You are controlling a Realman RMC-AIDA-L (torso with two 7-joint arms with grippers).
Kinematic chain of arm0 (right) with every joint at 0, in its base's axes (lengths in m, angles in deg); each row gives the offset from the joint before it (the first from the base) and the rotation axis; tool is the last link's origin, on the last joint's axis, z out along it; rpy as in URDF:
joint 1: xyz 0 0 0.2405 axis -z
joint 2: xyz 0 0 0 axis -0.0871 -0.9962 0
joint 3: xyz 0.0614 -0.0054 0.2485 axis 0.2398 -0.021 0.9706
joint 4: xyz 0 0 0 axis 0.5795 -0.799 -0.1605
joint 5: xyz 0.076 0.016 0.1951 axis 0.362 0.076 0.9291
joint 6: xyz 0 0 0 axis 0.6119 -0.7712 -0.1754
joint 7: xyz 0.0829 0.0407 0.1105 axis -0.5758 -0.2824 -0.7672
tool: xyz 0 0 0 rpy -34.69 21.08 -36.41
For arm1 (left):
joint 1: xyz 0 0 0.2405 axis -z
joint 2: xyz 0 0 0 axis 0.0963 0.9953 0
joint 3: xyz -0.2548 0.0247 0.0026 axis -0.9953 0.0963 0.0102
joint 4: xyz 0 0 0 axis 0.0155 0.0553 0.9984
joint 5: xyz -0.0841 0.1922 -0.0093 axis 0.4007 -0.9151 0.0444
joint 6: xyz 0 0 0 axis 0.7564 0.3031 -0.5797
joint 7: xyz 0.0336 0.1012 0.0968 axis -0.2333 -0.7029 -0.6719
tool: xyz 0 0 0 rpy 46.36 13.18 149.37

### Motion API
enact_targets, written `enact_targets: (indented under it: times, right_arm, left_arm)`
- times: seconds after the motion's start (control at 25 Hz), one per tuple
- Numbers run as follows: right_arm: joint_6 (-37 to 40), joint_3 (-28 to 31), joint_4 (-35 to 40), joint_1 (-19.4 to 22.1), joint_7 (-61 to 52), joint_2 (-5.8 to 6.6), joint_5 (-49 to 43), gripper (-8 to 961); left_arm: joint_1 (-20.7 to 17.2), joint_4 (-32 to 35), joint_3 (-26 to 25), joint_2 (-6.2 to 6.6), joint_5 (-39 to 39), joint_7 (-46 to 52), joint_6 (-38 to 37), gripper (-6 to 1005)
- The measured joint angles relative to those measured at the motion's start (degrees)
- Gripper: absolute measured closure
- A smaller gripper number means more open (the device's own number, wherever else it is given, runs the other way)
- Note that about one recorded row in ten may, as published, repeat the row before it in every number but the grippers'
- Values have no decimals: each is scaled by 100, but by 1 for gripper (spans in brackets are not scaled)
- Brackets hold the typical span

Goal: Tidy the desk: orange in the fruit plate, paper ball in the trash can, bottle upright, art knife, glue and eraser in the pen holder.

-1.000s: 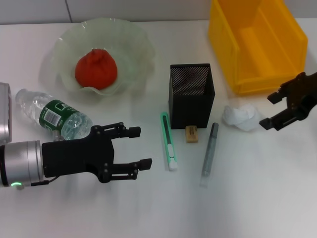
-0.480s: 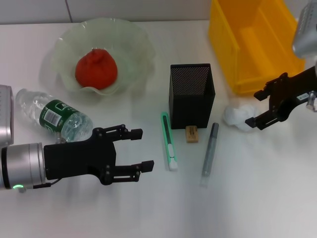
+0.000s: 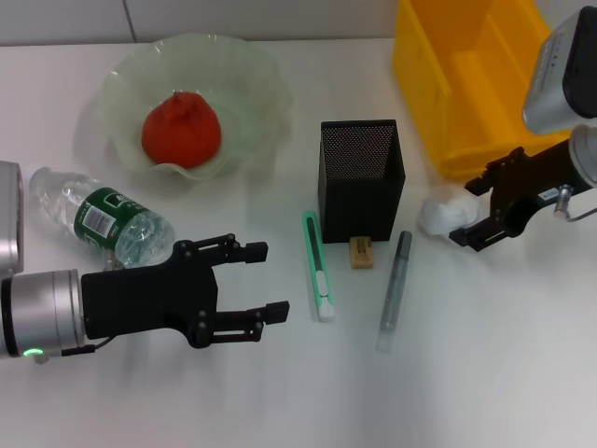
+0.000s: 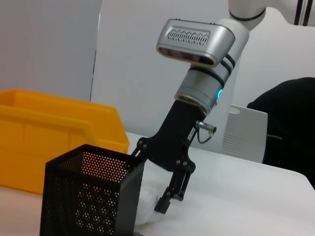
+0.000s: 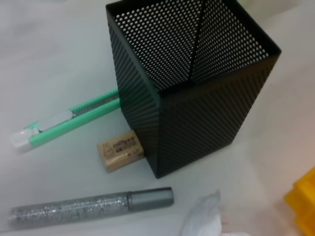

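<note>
Paper ball point(image 3: 438, 217) sits between the spread fingers of right end effector point(image 3: 469, 211); left end effector point(image 3: 264, 280) open.

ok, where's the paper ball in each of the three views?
Head view: paper ball on the desk, right of the pen holder, at the right gripper.
Left wrist view: white wad behind the pen holder.
Right wrist view: bottom edge.
Shared landmark: pen holder.
</note>
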Motion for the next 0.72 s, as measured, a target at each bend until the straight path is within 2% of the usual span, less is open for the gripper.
enact_targets:
  times: [0.72]
  right_arm:
    - [-134, -118, -153, 16, 111, -1, 168, 314]
  left_arm:
    - [29, 36, -35, 10, -1, 70, -11, 207]
